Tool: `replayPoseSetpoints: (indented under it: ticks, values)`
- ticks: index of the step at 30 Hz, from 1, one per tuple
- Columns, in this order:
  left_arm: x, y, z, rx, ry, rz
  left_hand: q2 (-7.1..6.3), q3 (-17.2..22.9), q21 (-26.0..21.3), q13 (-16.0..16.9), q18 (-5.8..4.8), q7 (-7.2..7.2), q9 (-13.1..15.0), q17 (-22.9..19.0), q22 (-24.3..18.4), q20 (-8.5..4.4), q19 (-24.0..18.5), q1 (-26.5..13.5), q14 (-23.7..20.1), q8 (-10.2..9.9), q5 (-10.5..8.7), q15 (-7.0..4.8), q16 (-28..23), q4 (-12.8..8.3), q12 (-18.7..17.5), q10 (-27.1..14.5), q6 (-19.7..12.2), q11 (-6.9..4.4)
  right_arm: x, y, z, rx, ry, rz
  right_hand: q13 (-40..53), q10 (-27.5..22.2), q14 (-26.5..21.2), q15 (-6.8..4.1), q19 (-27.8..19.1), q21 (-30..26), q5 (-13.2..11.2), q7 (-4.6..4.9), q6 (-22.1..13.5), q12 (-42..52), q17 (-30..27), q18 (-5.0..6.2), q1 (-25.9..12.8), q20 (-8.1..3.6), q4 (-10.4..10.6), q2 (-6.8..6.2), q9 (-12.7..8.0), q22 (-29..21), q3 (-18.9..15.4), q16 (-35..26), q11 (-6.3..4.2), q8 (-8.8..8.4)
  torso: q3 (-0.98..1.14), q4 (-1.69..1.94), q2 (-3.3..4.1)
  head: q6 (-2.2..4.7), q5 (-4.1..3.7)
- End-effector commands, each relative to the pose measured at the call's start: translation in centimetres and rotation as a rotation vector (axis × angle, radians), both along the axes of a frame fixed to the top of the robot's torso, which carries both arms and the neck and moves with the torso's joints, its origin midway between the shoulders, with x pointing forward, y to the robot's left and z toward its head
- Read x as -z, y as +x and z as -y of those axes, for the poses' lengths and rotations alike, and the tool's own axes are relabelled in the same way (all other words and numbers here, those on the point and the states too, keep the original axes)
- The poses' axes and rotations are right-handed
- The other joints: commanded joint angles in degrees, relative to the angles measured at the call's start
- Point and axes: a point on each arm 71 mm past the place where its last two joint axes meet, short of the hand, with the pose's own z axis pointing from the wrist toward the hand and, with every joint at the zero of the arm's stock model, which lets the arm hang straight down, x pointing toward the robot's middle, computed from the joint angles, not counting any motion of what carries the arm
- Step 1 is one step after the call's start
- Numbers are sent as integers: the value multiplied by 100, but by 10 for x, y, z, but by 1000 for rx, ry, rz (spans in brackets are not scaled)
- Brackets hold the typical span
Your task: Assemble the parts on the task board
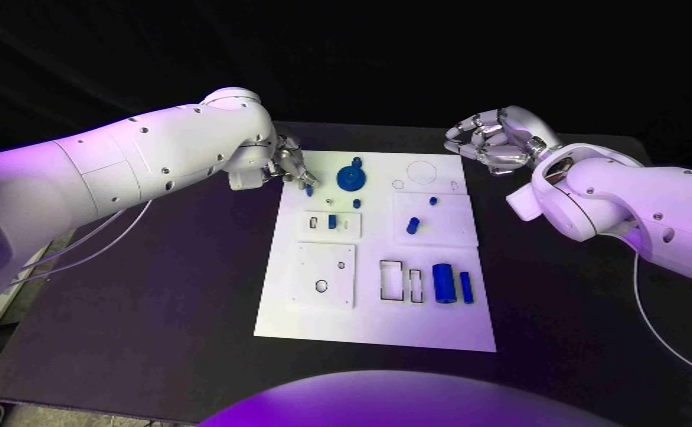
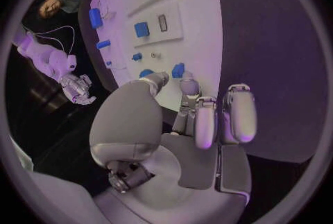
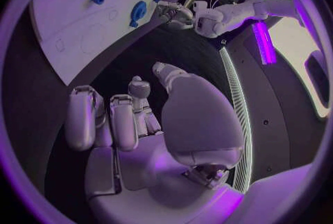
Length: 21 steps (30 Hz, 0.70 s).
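Step in hand: the left hand (image 1: 283,169) hangs at the far left corner of the white board (image 1: 375,332), its fingertips (image 2: 182,86) at a small blue peg (image 1: 309,189) lying at the board's left edge. This looks like the pick-up of that peg.
Left hand: fingers curled in towards the peg; the left wrist view shows the peg at the fingertips, but whether it is pinched cannot be told.
Right hand: the right hand (image 1: 498,141) is lifted off the desk (image 1: 159,327) beyond the board's far right corner, fingers loosely apart, holding nothing.
Parts: a blue disc (image 1: 351,178) lies just beside the peg; other small blue pieces sit mid-board, and two blue bars (image 1: 453,284) lie near the near right corner.
Doing it well: the pinch should close squarely on the peg's sides and lift straight up, staying off the disc.
Risk: a skewed pinch is likely to roll the peg off the board's edge onto the desk.
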Motion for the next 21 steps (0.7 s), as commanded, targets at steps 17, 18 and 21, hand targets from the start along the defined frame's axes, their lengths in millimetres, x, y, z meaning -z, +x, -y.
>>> replayPoseSetpoints:
  ticks: [17, 18, 21]
  values:
    - [2, 0, 2, 17, -3, -20, 183, 211, 30, 20, -45, -78, -15, 1426, 154, -35, 47, 411, 571, 104, 14, -68, 25, -75, 43, 49, 154, -79, 0, 0, -2, -18, -3, -1, -6, 28, 235, -40, -24, -29, 20, 7, -28, 35, -6, 60, -28, -31, 34, 11, -9, 574, -14, -33, -14, 31, 1, 3, -5, -28, -15]
    - [2, 0, 2, 15, -5, -18, 220, 284, 31, 21, -45, -90, -14, 1427, 157, -43, 48, 513, 571, 117, 15, -80, 25, -116, 42, 51, 148, -91, 0, 0, -2, -18, -3, -1, -6, 28, 235, -40, -24, -29, 20, 7, -28, 35, -6, 60, -28, -31, 34, 11, -9, 574, -14, -33, -14, 31, 2, 3, -5, -28, -15]
    - [2, 0, 2, 13, -15, -18, 309, 777, 42, 7, -50, -111, 19, 1426, 177, -77, 59, 965, 571, 195, -29, -110, 24, -409, 14, 57, 87, -118, 0, 0, -2, -18, -3, 0, -2, 33, 235, -41, -26, -37, 25, 7, -30, 43, -6, 61, -24, -32, 41, 19, -11, 571, -14, -35, -14, 42, 2, 1, -7, -34, -16]
